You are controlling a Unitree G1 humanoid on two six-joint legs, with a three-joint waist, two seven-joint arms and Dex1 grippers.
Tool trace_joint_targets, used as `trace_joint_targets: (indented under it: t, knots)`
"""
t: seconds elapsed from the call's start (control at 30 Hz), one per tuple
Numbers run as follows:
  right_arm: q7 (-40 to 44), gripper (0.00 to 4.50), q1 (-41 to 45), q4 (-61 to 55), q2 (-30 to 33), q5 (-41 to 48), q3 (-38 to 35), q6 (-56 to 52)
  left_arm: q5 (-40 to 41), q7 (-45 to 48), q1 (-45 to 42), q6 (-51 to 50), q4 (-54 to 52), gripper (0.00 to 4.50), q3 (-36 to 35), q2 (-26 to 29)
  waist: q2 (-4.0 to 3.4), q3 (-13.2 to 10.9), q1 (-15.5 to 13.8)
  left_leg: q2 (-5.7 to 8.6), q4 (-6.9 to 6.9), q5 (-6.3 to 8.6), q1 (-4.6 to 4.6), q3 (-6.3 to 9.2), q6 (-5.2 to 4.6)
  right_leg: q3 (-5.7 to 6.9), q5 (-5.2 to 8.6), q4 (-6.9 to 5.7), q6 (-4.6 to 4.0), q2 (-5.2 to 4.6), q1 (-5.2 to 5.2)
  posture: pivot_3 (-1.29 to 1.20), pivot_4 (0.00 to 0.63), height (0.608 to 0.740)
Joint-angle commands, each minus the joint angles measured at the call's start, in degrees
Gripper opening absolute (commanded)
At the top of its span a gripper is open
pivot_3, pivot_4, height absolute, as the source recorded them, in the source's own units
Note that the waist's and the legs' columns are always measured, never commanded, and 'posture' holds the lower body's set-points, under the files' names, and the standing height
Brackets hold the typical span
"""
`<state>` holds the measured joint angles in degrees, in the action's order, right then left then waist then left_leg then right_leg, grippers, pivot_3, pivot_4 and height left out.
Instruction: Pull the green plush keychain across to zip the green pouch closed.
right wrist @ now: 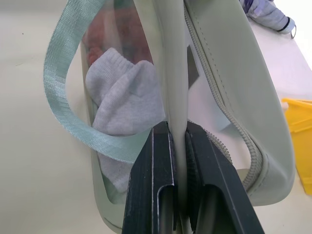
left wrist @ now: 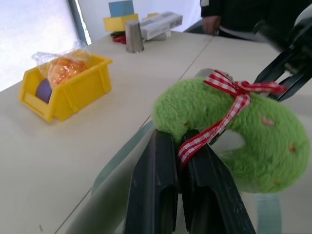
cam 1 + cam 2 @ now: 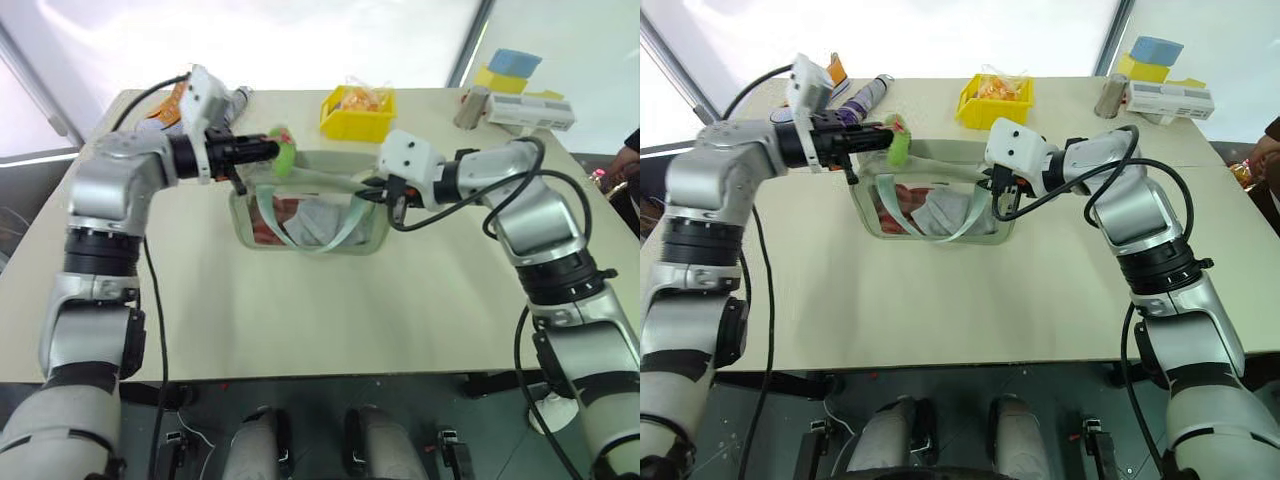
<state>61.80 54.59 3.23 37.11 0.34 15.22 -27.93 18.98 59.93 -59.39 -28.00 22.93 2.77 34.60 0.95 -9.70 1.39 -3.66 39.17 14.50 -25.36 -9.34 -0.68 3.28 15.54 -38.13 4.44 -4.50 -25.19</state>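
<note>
The green pouch (image 3: 300,218) stands in the middle of the table, red and grey contents showing through its clear front, its pale strap (image 1: 68,112) looping down the front. At its left top end the green plush keychain (image 2: 234,131), fuzzy lime with a red-and-white checked ribbon, is pinched in my left gripper (image 2: 180,146), which is shut on it and points toward the right. My right gripper (image 1: 178,141) is shut on the pouch's top rim at the right end. Beside it the zipper teeth (image 1: 243,146) lie parted.
A yellow bin (image 3: 357,115) with orange wrapped items sits just behind the pouch. A purple and grey folded umbrella and an orange item (image 3: 175,100) lie at the back left. A metal cylinder (image 3: 472,106), a white box (image 3: 530,112) and coloured blocks (image 3: 510,70) stand at the back right. A person (image 3: 628,160) is at the right edge.
</note>
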Motion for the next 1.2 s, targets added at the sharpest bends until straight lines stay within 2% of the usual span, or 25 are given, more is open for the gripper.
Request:
trace_joint_targets:
  t: [0.03, 0.23, 0.4, 0.47, 0.6, 0.77, 0.83, 0.9, 1.1, 1.2]
  knots:
    - [-0.73, 0.00, 1.08, -0.30, -0.08, -0.14, -0.77, 0.63, -1.26, 1.80, -2.64, 2.26, -0.25, 1.50, -0.55, 1.64, 0.00, 0.00, -0.11, 0.00, 0.00, 0.00, 0.00, 0.00, 0.00, 0.00, 0.00, 0.00, 0.00, 0.00, 0.00, 0.00, 0.150, 0.740]
    - [-1.23, 0.00, 1.25, 1.19, -0.44, -0.38, -0.72, 1.71, -2.89, 5.01, -3.44, 1.19, -4.00, 4.41, -0.86, 8.12, 0.00, 0.00, -0.18, 0.00, 0.00, 0.00, -0.01, 0.00, 0.00, 0.00, 0.00, 0.01, 0.00, -0.02, 0.00, 0.00, 0.150, 0.740]
    - [-1.41, 0.00, 1.88, 3.33, -0.92, -0.73, -0.59, 3.63, -0.07, 8.56, 2.54, -4.31, -14.78, 4.41, -3.09, 16.37, -0.01, 0.01, -0.01, -0.02, 0.00, 0.00, 0.00, 0.00, 0.00, -0.01, 0.00, 0.00, 0.00, -0.02, 0.00, 0.00, 0.150, 0.740]
    - [-1.39, 0.00, 2.23, 3.95, -1.02, -0.84, -0.63, 4.10, 1.46, 8.18, 6.21, -6.80, -19.58, 4.41, -4.21, 17.63, -0.02, 0.01, -0.18, -0.04, 0.00, 0.00, 0.01, 0.02, 0.00, -0.01, 0.00, -0.01, 0.00, -0.03, 0.01, 0.00, 0.150, 0.740]
    - [-1.04, 0.00, 3.11, 4.77, -1.23, -1.10, -0.64, 4.55, 0.90, 4.30, 12.66, -6.62, -24.22, 4.41, -4.47, 16.10, -0.01, 0.01, -0.49, -0.06, 0.02, 0.01, 0.00, 0.07, -0.01, -0.01, 0.01, 0.00, -0.01, -0.05, 0.06, 0.00, 0.150, 0.740]
    - [-0.58, 0.00, 3.57, 5.34, -1.45, -1.32, -0.52, 4.88, -3.90, -0.79, 15.98, 0.64, -19.78, 4.41, -2.90, 12.20, -0.01, 0.01, -0.51, -0.01, 0.02, 0.01, 0.00, 0.06, -0.01, -0.01, 0.01, 0.00, -0.01, -0.04, 0.06, 0.00, 0.150, 0.740]
    - [-0.47, 0.00, 3.64, 5.47, -1.45, -1.40, -0.52, 4.96, -4.33, -0.73, 16.00, 2.30, -18.54, 3.90, -2.70, 11.60, -0.01, 0.01, -0.36, -0.01, 0.02, 0.01, 0.00, 0.03, -0.01, -0.01, 0.01, 0.00, -0.01, -0.03, 0.03, 0.00, 0.150, 0.740]
    - [-0.45, 0.00, 3.60, 5.10, -1.49, -1.43, -0.48, 4.72, -3.66, -0.45, 15.51, 2.26, -17.89, 3.14, -2.98, 11.14, -0.01, 0.01, -0.37, -0.01, 0.01, 0.01, -0.01, 0.02, -0.01, -0.01, 0.00, 0.00, -0.01, -0.03, 0.02, 0.00, 0.150, 0.740]
    - [-0.48, 0.00, 3.66, 4.10, -1.54, -1.05, -0.87, 3.38, -3.66, -0.80, 15.10, 2.82, -16.80, 0.12, -2.54, 10.02, -0.01, 0.01, -0.43, -0.02, 0.01, 0.01, -0.01, 0.03, -0.01, -0.01, 0.00, 0.00, -0.01, -0.04, 0.02, 0.00, 0.150, 0.740]
    - [-0.11, 0.00, 3.80, 3.26, -1.36, -0.57, -1.14, 2.09, -3.84, -1.40, 14.38, 2.19, -16.14, 0.05, -2.24, 9.28, -0.01, 0.01, -0.44, -0.01, 0.01, 0.01, -0.01, 0.03, -0.01, -0.01, 0.00, 0.00, -0.01, -0.04, 0.03, 0.00, 0.150, 0.740]
